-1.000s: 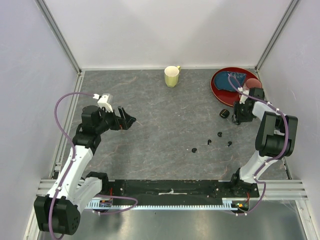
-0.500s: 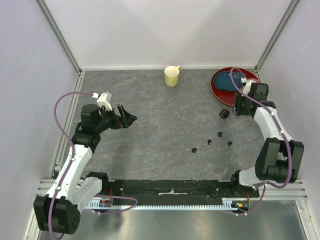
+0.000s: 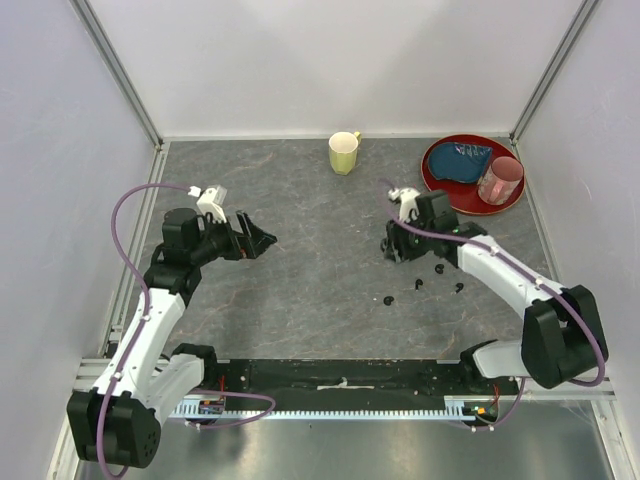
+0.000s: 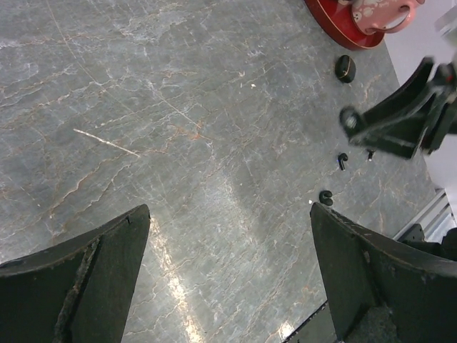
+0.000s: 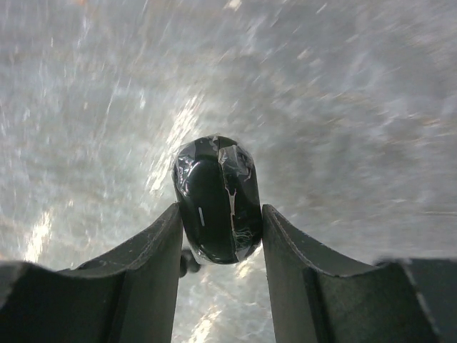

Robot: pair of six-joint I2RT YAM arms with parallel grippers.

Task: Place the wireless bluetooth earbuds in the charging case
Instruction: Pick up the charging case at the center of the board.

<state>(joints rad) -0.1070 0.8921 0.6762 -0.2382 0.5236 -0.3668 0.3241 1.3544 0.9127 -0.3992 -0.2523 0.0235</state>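
Note:
In the right wrist view the charging case (image 5: 216,200), a glossy black oval with a seam, stands upright between the fingers of my right gripper (image 5: 220,209), touching both. From above, that gripper (image 3: 393,247) hangs over the table's middle right, and the case's dark end shows at its fingertips. Several tiny black earbuds (image 3: 418,285) lie scattered on the table just in front of it, and they also show in the left wrist view (image 4: 341,161). My left gripper (image 3: 262,240) is over the left half with its jaws wide open (image 4: 227,214) and nothing between them.
A yellow mug (image 3: 343,152) stands at the back centre. A red plate (image 3: 445,180) at the back right holds a pink cup (image 3: 500,180) and a blue thing (image 3: 467,160). In the left wrist view a small black oval (image 4: 345,68) lies near the plate.
My right arm has swung from beside the red plate leftward to the table's middle. The black oval seen beside its gripper no longer shows there from above. The left arm has barely shifted.

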